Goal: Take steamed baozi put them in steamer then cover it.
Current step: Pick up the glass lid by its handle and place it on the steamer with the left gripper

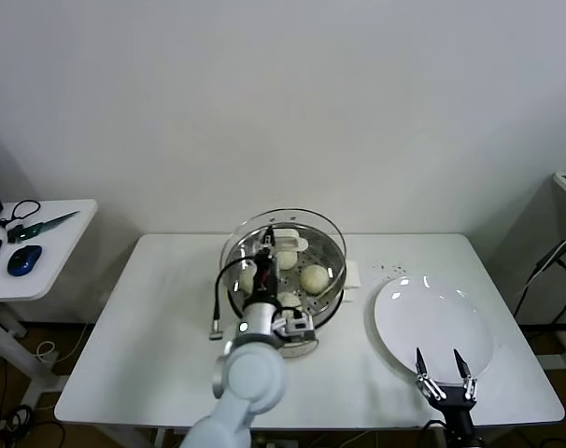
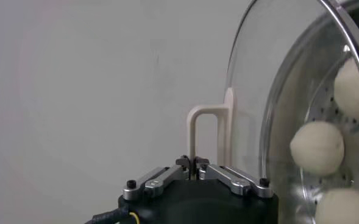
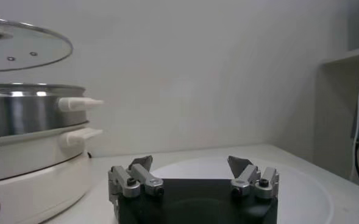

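The steamer [image 1: 328,308] stands at the table's middle, with four pale round baozi showing on its perforated tray [image 2: 350,125]: one at the right [image 1: 313,277], one at the back [image 1: 286,259], one at the front and one at the left, partly behind the gripper. My left gripper [image 1: 264,256] is shut on the cream handle [image 2: 206,119] of the glass cover [image 1: 313,231]. It holds the cover a little above the pot's rim, slightly tilted. Through the glass [image 2: 252,91] the baozi [image 2: 317,148] show. My right gripper [image 1: 445,364] hangs open and empty over the near edge of the white plate.
The flat white plate [image 1: 432,322] lies bare to the steamer's right. The steamer's side handle [image 3: 80,103] sticks out toward it. A side table [image 1: 49,243] at far left carries a mouse and scissors. The table's front and right edges lie close to my right gripper.
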Action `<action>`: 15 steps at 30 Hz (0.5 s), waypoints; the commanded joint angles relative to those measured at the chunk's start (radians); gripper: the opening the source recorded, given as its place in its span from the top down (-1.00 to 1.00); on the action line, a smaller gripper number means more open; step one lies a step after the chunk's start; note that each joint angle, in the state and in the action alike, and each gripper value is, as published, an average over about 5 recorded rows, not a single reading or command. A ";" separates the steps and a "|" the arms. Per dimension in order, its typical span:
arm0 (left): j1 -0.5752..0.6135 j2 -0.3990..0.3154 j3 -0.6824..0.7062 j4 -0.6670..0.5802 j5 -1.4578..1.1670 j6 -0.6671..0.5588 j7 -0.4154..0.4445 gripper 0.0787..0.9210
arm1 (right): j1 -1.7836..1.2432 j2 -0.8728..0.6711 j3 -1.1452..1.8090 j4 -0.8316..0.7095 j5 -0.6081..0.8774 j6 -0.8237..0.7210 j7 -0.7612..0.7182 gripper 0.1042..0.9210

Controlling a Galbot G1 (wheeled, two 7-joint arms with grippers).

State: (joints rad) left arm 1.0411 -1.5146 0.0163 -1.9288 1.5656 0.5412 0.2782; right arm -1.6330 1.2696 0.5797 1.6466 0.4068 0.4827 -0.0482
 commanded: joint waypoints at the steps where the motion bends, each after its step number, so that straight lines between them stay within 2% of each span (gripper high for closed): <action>1: -0.018 -0.126 0.068 0.082 0.089 0.017 0.001 0.87 | 0.001 -0.005 0.001 -0.003 0.013 0.006 0.003 -0.76; 7: -0.019 -0.139 0.062 0.150 0.092 0.015 -0.043 0.87 | 0.000 -0.001 0.005 -0.002 0.018 0.011 0.005 -0.76; 15: 0.002 -0.109 0.041 0.185 0.082 -0.006 -0.094 0.87 | -0.005 0.002 0.011 -0.003 0.018 0.018 0.006 -0.76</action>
State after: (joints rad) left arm 1.0433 -1.5824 0.0356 -1.7868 1.6159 0.5256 0.1955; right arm -1.6370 1.2721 0.5883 1.6437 0.4225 0.4984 -0.0423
